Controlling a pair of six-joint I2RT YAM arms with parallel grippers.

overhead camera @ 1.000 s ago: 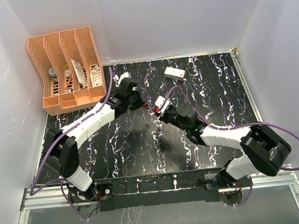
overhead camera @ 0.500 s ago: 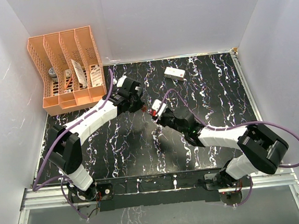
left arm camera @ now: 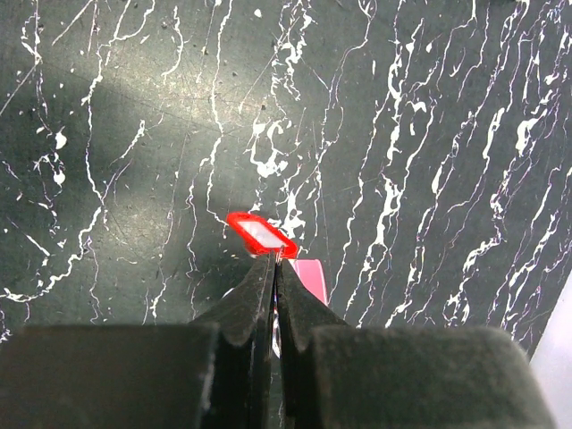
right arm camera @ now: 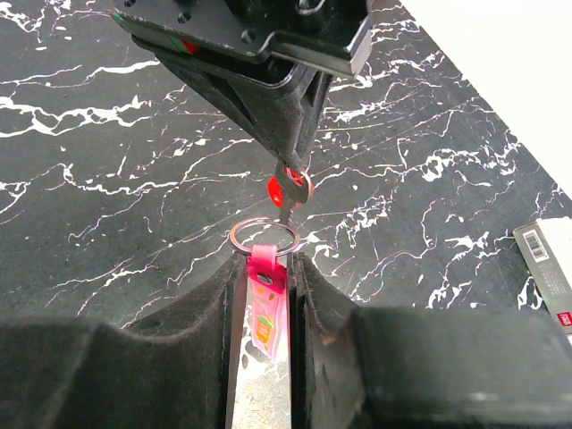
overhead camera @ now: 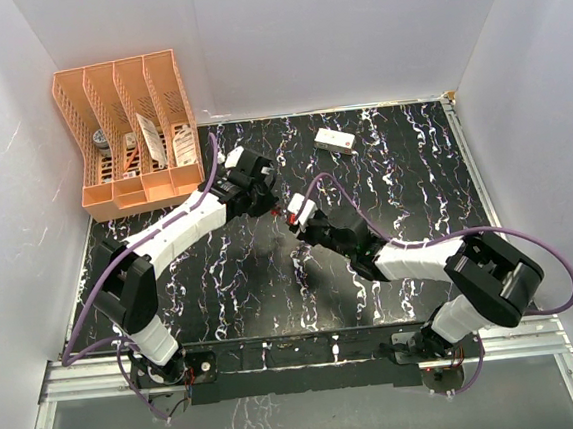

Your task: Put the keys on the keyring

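Left pincer (left arm camera: pixel 274 266) is clamped on the red-headed key (left arm camera: pixel 260 232), its tip pointing at the keyring (right arm camera: pixel 264 237) just beside it. Right pincer (right arm camera: pixel 265 261) grips the pink tag (right arm camera: pixel 265 299), leaving the ring exposed for threading above the tabletop (right arm camera: pixel 107 179).

Two robot arms were counted, one left arm (overhead camera: pixel 173 234) and one right arm (overhead camera: pixel 411 259). Each ended in a single hand, the left hand (left arm camera: pixel 275 259) and the right hand (right arm camera: pixel 266 259), making two hands. One key (right arm camera: pixel 281 188) with a red head could be counted. There was one keyring (right arm camera: pixel 264 237) carrying one pink tag (right arm camera: pixel 265 299). One white box (overhead camera: pixel 333 141) lay near the far edge of the one tabletop (overhead camera: pixel 414 183). One orange rack (overhead camera: pixel 134 195) with four slots stood at the far left corner; its contents were too small to count.
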